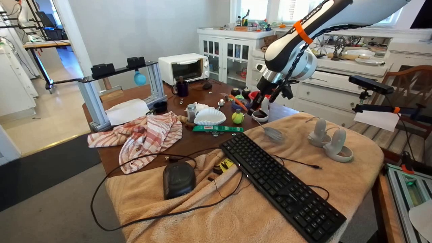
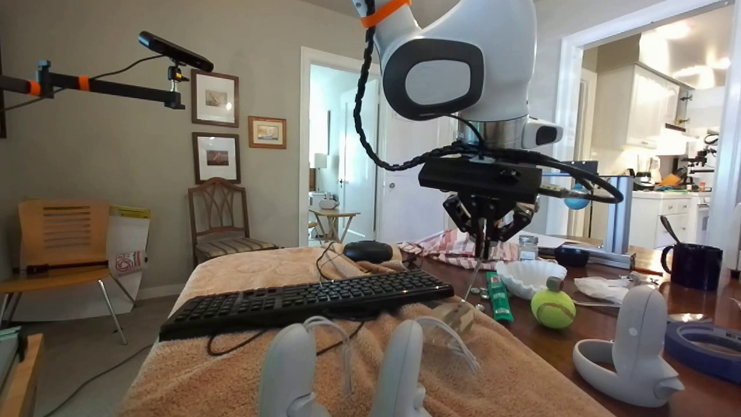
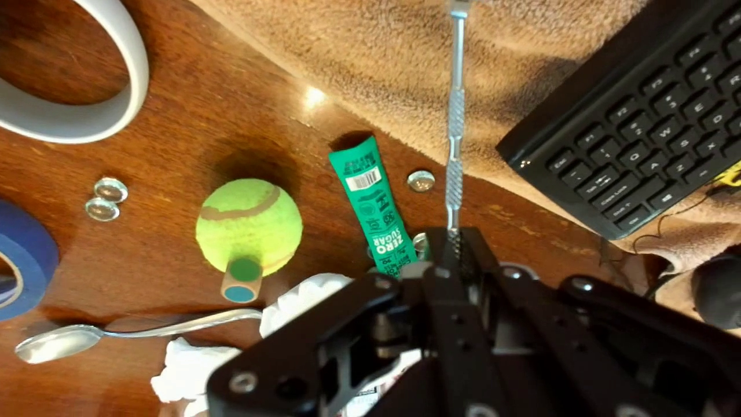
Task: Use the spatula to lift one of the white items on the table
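Observation:
My gripper (image 1: 252, 108) is shut on the thin metal handle of the spatula (image 1: 272, 134); the grip shows in the wrist view (image 3: 459, 238). The spatula handle (image 3: 456, 127) points to the top edge there, and its head is out of that view. The head hangs low over the tan-draped table (image 1: 357, 141), beside the keyboard; I cannot tell whether it touches the cloth. Two off-white rounded items with rings, a white item (image 1: 319, 133) and another white item (image 1: 336, 143), stand on the cloth to the right of the head. A third white item (image 2: 642, 341) stands on bare wood.
A black keyboard (image 1: 283, 189) with cables crosses the cloth. A tennis ball (image 3: 249, 226), green packet (image 3: 373, 208), white scalloped dish (image 1: 210, 118), spoon (image 3: 61, 343) and blue tape roll (image 2: 706, 347) lie around. A striped cloth (image 1: 148, 135) and dark mug (image 1: 182, 89) are farther off.

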Controlling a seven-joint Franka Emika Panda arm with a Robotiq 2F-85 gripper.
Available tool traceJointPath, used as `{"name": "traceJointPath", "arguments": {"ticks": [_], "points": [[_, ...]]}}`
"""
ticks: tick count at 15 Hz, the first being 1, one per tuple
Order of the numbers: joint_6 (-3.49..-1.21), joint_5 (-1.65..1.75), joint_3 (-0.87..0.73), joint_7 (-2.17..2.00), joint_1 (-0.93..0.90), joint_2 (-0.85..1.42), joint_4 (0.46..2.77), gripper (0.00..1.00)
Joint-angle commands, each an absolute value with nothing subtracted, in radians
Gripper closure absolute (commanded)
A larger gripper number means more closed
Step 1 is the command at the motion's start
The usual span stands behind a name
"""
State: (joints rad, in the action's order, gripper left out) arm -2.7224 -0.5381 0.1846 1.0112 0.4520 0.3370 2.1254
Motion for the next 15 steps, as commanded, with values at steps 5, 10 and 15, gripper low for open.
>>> {"name": "traceJointPath", "arguments": {"ticks": [5,10,15], "points": [[-2.565,-0.672,0.129,1.251,0.465,0.308,2.134,0.98],[-2.486,-0.705,0.061,1.317,0.444,0.270,2.150,0.98],[-2.500,-0.803,0.028,1.427,0.427,0.233,2.197,0.98]]}}
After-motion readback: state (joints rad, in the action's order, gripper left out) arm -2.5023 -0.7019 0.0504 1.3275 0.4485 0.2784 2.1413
